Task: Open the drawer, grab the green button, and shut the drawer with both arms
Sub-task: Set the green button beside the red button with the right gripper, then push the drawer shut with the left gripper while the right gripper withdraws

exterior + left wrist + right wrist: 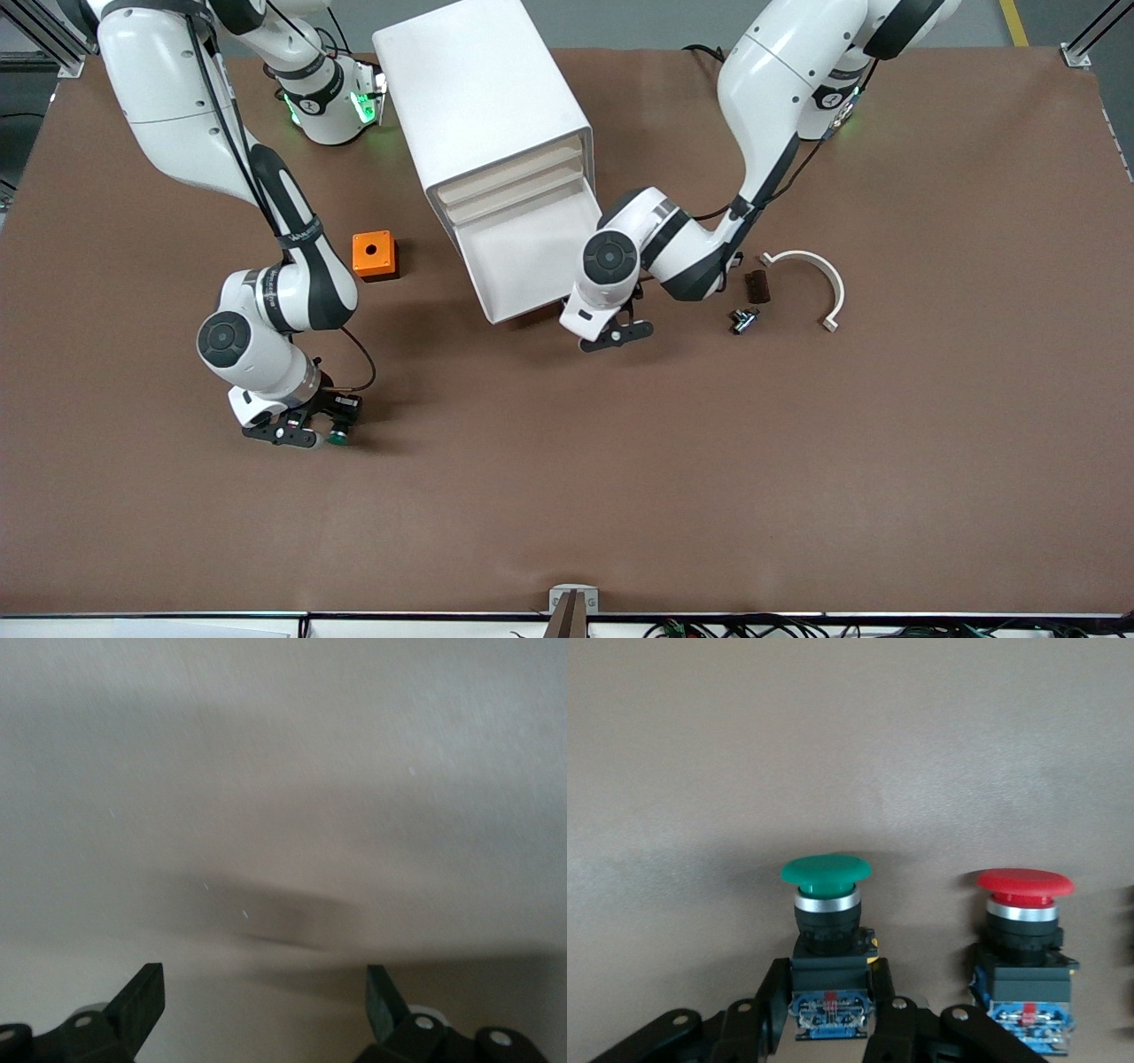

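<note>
We find the right pincer (pixel 831 1014) opening around the green button (pixel 826 935) low over the worktop (pixel 620 496), beside a red button (pixel 1023 943), the left pincer (pixel 266 1005) apart at the open drawer (pixel 523 257); release should be vertical, avoiding the red one.

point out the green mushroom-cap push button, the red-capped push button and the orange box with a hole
green mushroom-cap push button (pixel 826 870), right wrist view, cap
red-capped push button (pixel 1024 882), right wrist view, cap
orange box with a hole (pixel 374 252), front view, top face
</note>
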Controlling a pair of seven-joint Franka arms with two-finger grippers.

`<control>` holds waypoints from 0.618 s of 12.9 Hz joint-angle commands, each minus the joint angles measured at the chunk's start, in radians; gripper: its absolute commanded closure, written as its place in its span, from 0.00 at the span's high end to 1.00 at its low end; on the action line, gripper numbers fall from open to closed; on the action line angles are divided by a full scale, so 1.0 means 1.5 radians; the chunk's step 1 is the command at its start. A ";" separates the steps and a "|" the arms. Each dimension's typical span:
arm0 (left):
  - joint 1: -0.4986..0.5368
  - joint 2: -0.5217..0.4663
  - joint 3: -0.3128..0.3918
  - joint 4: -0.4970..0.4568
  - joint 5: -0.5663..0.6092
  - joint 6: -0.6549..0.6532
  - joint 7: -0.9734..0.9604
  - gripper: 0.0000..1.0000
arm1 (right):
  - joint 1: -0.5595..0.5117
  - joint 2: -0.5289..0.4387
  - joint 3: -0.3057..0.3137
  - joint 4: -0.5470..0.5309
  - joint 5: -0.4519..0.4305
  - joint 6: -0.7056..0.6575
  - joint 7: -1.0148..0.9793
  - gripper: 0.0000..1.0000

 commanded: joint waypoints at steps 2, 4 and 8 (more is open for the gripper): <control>-0.047 0.000 -0.001 0.006 0.000 -0.005 -0.067 1.00 | -0.025 -0.016 0.014 0.005 0.000 -0.019 -0.002 1.00; -0.077 0.004 -0.007 0.002 -0.010 -0.005 -0.095 1.00 | -0.041 -0.041 0.014 0.057 0.001 -0.151 -0.006 1.00; -0.128 0.003 -0.014 -0.021 -0.014 -0.005 -0.152 1.00 | -0.074 -0.148 0.015 0.046 0.001 -0.243 -0.031 1.00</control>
